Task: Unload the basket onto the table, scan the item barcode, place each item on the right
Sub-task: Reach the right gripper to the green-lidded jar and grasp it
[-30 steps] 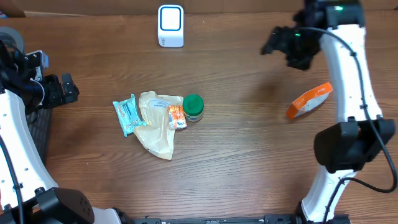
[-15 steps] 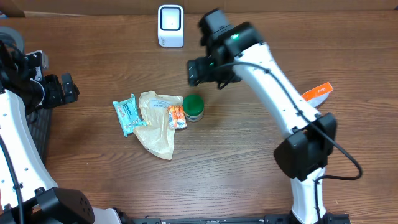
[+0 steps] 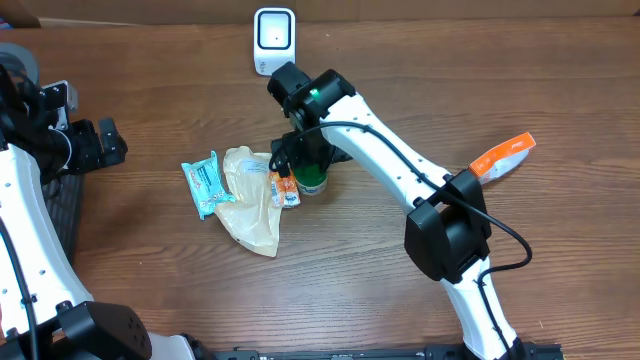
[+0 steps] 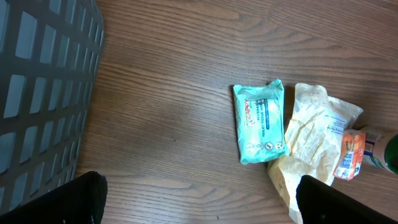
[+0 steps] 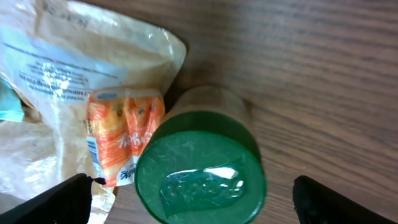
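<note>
A jar with a green lid (image 3: 312,176) stands upright mid-table beside a small orange packet (image 3: 284,187), a crumpled beige bag (image 3: 252,200) and a teal wipes pack (image 3: 205,183). My right gripper (image 3: 303,158) hovers open directly above the jar. In the right wrist view the green lid (image 5: 200,168) sits between the spread fingertips (image 5: 61,200), untouched, with the orange packet (image 5: 124,140) to its left. The white barcode scanner (image 3: 274,41) stands at the table's far edge. My left gripper (image 3: 97,145) is open and empty at the left, well away from the items.
An orange pouch (image 3: 503,155) lies at the right side of the table. A black mesh basket (image 4: 43,81) stands at the left edge beside my left arm. The left wrist view shows the wipes pack (image 4: 260,121) and beige bag (image 4: 311,137) ahead.
My right arm swung from the far right across the table to above the green-lidded jar, its jaws widening on the way. The orange pouch stays at the right. The left arm has not moved.
</note>
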`<state>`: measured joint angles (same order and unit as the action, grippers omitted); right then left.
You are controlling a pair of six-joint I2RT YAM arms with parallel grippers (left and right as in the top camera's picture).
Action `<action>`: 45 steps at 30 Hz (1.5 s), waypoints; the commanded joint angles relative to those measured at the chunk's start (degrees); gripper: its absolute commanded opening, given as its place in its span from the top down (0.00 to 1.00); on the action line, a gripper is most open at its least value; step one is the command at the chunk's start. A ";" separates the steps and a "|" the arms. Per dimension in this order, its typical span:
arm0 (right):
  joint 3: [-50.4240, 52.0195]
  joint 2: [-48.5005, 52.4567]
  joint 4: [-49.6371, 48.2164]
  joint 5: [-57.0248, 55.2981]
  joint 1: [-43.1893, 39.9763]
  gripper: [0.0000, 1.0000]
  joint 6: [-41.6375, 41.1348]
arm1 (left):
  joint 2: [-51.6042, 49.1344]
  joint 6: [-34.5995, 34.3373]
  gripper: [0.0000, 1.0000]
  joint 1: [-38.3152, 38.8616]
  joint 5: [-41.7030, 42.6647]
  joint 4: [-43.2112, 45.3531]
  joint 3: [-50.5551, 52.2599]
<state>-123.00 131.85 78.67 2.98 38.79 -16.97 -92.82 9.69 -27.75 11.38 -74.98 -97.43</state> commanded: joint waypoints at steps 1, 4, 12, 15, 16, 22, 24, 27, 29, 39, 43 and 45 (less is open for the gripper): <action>1.14 0.07 -0.44 0.70 0.63 0.00 -0.98 | 0.31 1.51 0.01 0.39 0.46 0.07 0.04; 3.21 0.07 -1.75 0.70 0.63 0.01 -0.98 | 0.31 1.51 0.00 0.39 0.46 0.09 0.04; 5.22 0.04 -2.71 0.66 0.63 0.18 2.62 | 0.31 1.49 0.00 0.39 0.46 0.09 0.04; 4.46 -0.09 -2.12 -0.24 0.55 0.24 7.50 | 0.31 1.49 0.01 0.39 0.46 0.09 0.04; 4.11 -0.11 -2.01 -0.98 0.50 0.24 8.76 | 0.31 1.51 0.00 0.39 0.46 0.09 0.04; 1.84 -1.38 -0.55 -8.52 0.37 0.24 16.61 | 0.28 1.51 0.00 0.39 0.46 0.09 0.04; 1.73 -1.60 -0.33 -10.19 0.35 0.21 19.12 | 0.31 1.49 0.00 0.39 0.48 0.09 0.04; 1.75 -1.60 -0.61 -10.08 0.35 0.09 18.29 | 0.31 1.49 0.01 0.39 0.46 0.09 0.04; 1.79 -1.60 -1.11 -6.51 0.35 0.09 18.27 | 0.31 1.49 0.00 0.39 0.46 0.09 0.04; 3.65 -0.63 -4.85 -2.67 0.11 0.00 -4.61 | 0.31 1.51 0.00 0.39 0.48 0.07 0.04; 5.16 -0.09 -5.60 -5.01 0.09 0.01 -10.05 | 0.31 1.49 0.00 0.39 0.46 0.07 0.04; 5.44 -0.09 -6.01 -5.05 0.09 0.12 -9.97 | 0.31 1.51 0.00 0.39 0.46 0.13 0.04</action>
<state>-118.43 131.90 73.21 -0.89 39.07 -21.96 -92.82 9.69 -27.75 11.38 -74.98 -97.43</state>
